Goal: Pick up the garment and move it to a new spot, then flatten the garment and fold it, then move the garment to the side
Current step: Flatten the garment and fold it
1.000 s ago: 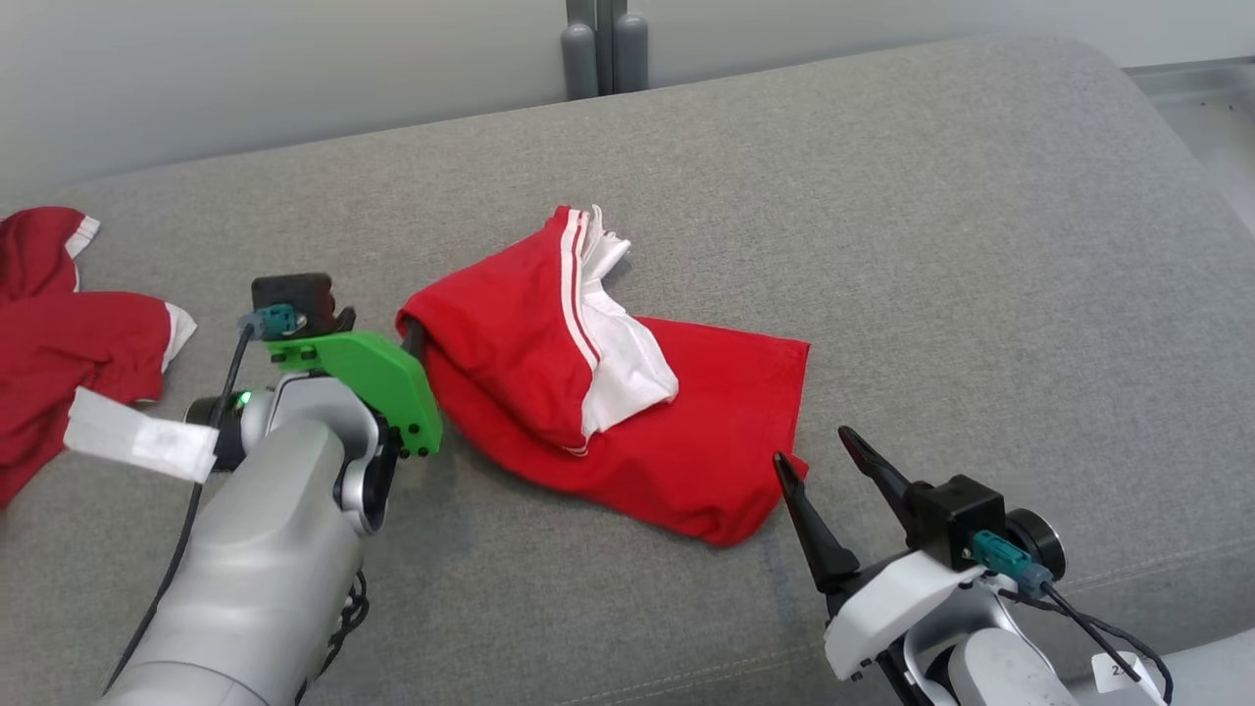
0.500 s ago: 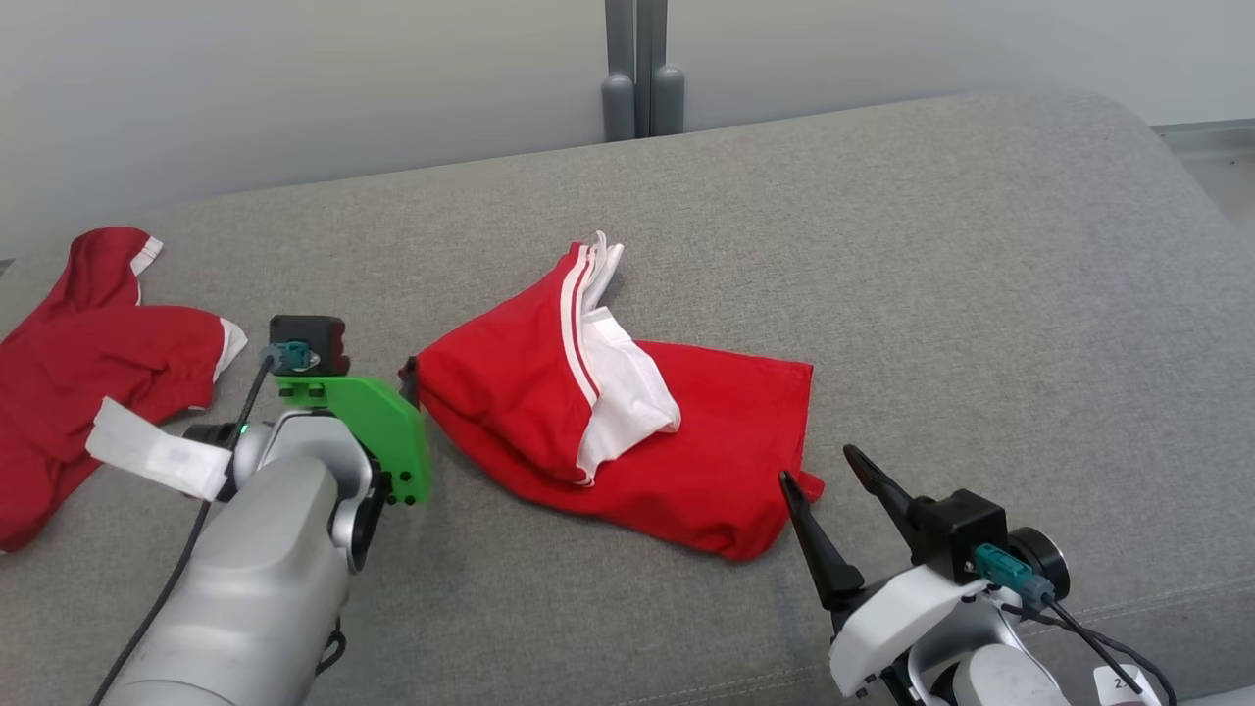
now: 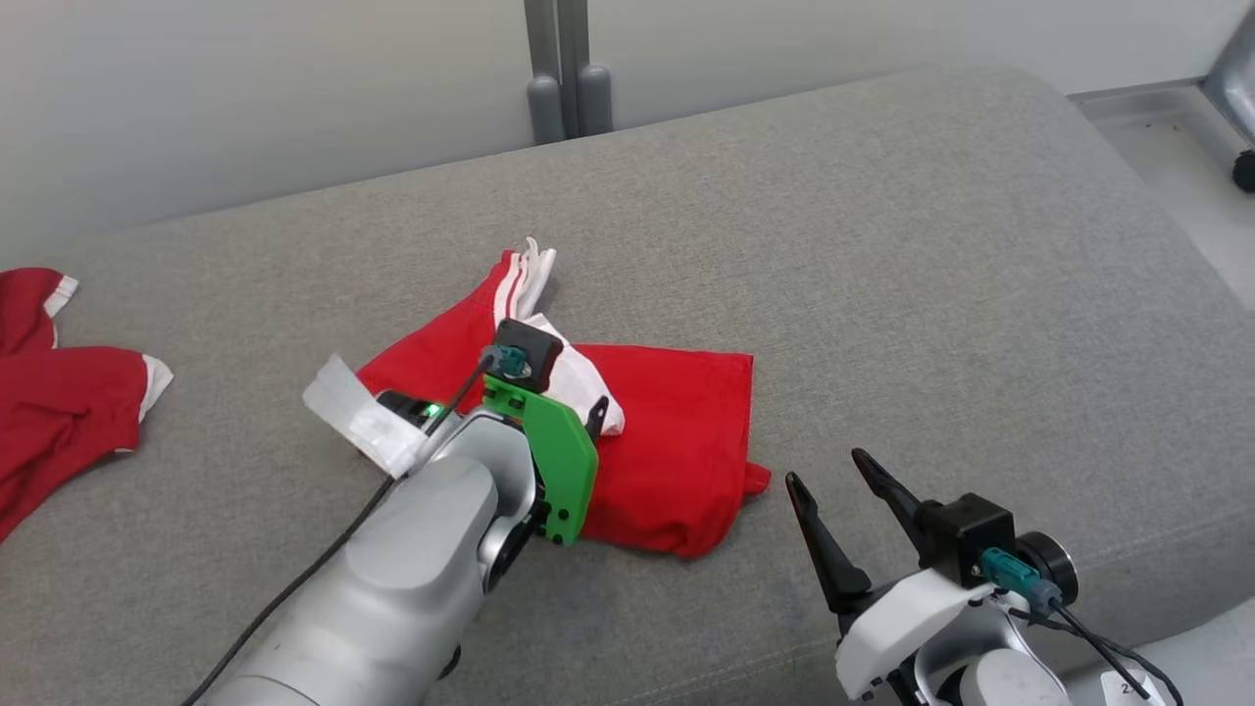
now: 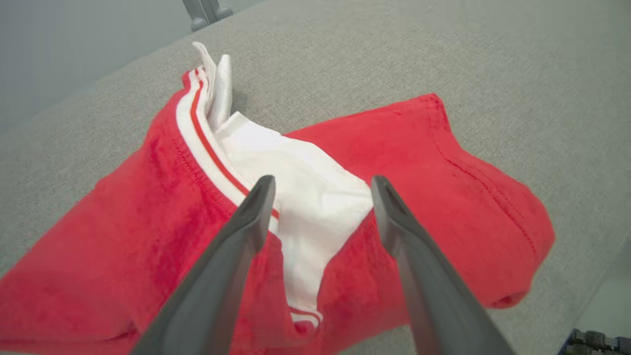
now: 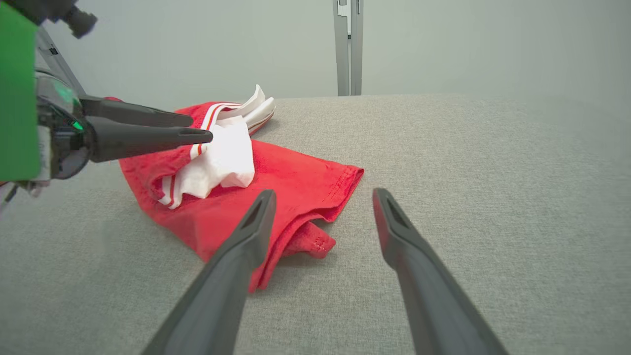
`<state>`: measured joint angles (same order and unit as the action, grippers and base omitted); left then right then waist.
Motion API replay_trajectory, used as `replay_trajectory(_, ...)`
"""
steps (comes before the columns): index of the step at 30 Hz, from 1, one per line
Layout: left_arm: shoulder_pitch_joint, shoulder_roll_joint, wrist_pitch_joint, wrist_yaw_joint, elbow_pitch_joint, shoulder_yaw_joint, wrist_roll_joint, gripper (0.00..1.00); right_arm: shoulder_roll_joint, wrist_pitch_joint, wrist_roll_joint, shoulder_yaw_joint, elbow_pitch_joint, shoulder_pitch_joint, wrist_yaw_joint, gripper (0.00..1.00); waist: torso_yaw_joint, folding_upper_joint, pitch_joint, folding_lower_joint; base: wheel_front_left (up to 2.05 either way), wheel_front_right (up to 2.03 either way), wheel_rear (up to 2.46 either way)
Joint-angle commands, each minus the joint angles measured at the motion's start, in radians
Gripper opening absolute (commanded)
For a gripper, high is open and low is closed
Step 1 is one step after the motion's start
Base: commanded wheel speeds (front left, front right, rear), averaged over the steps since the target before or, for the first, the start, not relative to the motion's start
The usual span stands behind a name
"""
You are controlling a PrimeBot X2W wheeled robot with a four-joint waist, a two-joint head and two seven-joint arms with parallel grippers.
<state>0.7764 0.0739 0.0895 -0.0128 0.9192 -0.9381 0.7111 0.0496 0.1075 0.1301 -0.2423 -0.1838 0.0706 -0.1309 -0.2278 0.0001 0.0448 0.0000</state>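
Observation:
The garment (image 3: 677, 441) is red with white striped trim and lies crumpled on the grey cushion (image 3: 882, 245). A white fold (image 4: 305, 197) lies on top of it. My left gripper (image 4: 323, 182) is open and hovers just over that white fold with nothing between its fingers. From the right wrist view the left gripper (image 5: 199, 127) reaches in sideways above the garment (image 5: 291, 182). My right gripper (image 3: 826, 467) stands open and holds nothing. It is just off the garment's near right corner (image 5: 310, 244), and the right gripper (image 5: 324, 193) points across the cushion.
A second red and white garment (image 3: 59, 412) lies at the cushion's far left. Two grey posts (image 3: 559, 98) stand behind the cushion against a pale wall. The cushion's right edge drops to a pale floor (image 3: 1157, 167), where a black caster (image 3: 1245, 172) shows.
My left arm has swung right, from the garment's left edge to above its middle, and its jaws have spread wider. The head camera has shifted. The right gripper has stayed where it was.

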Motion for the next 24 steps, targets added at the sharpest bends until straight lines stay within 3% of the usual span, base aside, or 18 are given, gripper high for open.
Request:
replay_trajectory(1, -0.013, 0.000, 0.015, 0.002, -0.003, -0.008, -0.008, 1.00, 0.002, 0.005, 0.001, 0.002, 0.004, 0.008, 0.000, 1.00, -0.038, -0.0001, 0.027, 0.0000, 0.00, 0.00, 0.00)
replay_trajectory(9, 0.004, 0.021, 0.101, 0.035, -0.007, -0.078, -0.063, 1.00, 0.001, 0.020, 0.011, 0.005, 0.001, 0.018, 0.000, 1.00, -0.079, -0.0001, 0.068, 0.0000, 0.00, 0.00, 0.00)
replay_trajectory(17, 0.029, 0.041, 0.101, 0.079, 0.000, -0.104, -0.098, 1.00, 0.001, 0.036, 0.021, 0.006, -0.013, 0.032, 0.000, 1.00, -0.077, -0.0001, 0.085, 0.0000, 0.00, 0.00, 0.00)
replay_trajectory(18, 0.029, 0.041, 0.100, 0.079, -0.001, -0.103, -0.095, 0.84, 0.001, 0.038, 0.022, 0.005, -0.016, 0.033, 0.000, 1.00, -0.075, -0.0001, 0.084, 0.0000, 0.00, 0.00, 0.00)
replay_trajectory(19, 0.029, 0.041, 0.096, 0.078, -0.002, -0.102, -0.092, 0.49, 0.001, 0.039, 0.024, 0.003, -0.019, 0.033, 0.000, 1.00, -0.073, -0.0001, 0.083, 0.0000, 0.00, 0.00, 0.00)
replay_trajectory(20, 0.028, 0.041, 0.089, 0.077, -0.005, -0.099, -0.088, 0.35, 0.001, 0.039, 0.025, 0.001, -0.020, 0.034, 0.000, 1.00, -0.071, -0.0001, 0.081, 0.0000, 0.00, 0.00, 0.00)
replay_trajectory(21, 0.027, 0.041, 0.079, 0.074, -0.009, -0.092, -0.082, 0.00, 0.001, 0.041, 0.026, 0.000, -0.022, 0.035, 0.000, 1.00, -0.069, -0.0001, 0.080, 0.0000, 0.00, 0.00, 0.00)
replay_trajectory(24, 0.034, 0.033, 0.029, 0.078, -0.028, -0.061, -0.055, 0.00, 0.001, 0.045, 0.026, 0.000, -0.025, 0.039, 0.000, 1.00, -0.061, -0.0001, 0.077, 0.0000, 0.00, 0.00, 0.00)
